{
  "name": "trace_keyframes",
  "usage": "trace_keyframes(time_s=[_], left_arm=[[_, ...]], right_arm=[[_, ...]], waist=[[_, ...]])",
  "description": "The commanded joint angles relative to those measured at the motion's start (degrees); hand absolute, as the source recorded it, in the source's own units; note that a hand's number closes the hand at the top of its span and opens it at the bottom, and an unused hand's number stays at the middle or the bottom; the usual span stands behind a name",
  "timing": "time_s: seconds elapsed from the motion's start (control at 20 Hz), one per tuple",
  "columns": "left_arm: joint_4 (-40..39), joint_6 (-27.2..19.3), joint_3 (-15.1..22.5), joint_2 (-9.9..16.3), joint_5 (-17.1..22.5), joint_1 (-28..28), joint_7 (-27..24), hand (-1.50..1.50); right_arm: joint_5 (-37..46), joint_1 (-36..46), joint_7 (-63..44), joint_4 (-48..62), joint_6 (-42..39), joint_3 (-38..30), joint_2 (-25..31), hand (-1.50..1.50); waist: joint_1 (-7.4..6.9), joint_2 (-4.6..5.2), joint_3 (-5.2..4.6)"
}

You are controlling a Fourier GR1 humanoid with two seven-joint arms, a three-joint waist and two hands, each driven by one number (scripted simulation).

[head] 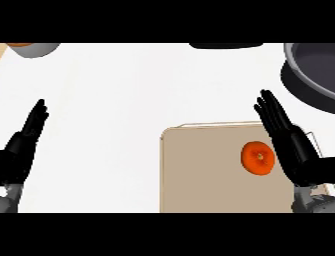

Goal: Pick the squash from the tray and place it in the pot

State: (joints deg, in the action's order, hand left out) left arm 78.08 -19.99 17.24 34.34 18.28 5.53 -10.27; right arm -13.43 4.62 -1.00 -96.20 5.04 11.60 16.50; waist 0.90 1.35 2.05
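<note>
Squash [257, 157]: an orange round piece, laid on the beige tray [207, 175], just beside the right hand [303, 155].
Pot [325, 75]: dark, seen at the upper right of the white surface [126, 100].
Right hand: fingers held straight, nothing is grasped.
Left hand [18, 147]: fingers straight, rested at the left edge.
Writing: none can be read.

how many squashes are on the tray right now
1. The orange squash lies on the right part of the tan tray, just left of the open right hand. That hand may hide part of the tray.
</note>
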Motion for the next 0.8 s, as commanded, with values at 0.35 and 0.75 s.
trace_keyframes(time_s=[0.35,0.75], left_arm=[[5.8,-3.7,-2.4,-9.3,5.6,-2.8,-3.0,0.0],[11.9,-6.8,2.5,-14.3,2.5,-6.0,-3.5,0.0]], right_arm=[[14.1,-5.7,17.5,-5.3,12.3,-25.7,13.9,-1.5],[15.8,-30.9,49.8,-21.7,12.6,-18.7,-2.2,-1.5]], waist=[[6.41,-2.85,-2.17],[1.23,-2.0,-1.97]])
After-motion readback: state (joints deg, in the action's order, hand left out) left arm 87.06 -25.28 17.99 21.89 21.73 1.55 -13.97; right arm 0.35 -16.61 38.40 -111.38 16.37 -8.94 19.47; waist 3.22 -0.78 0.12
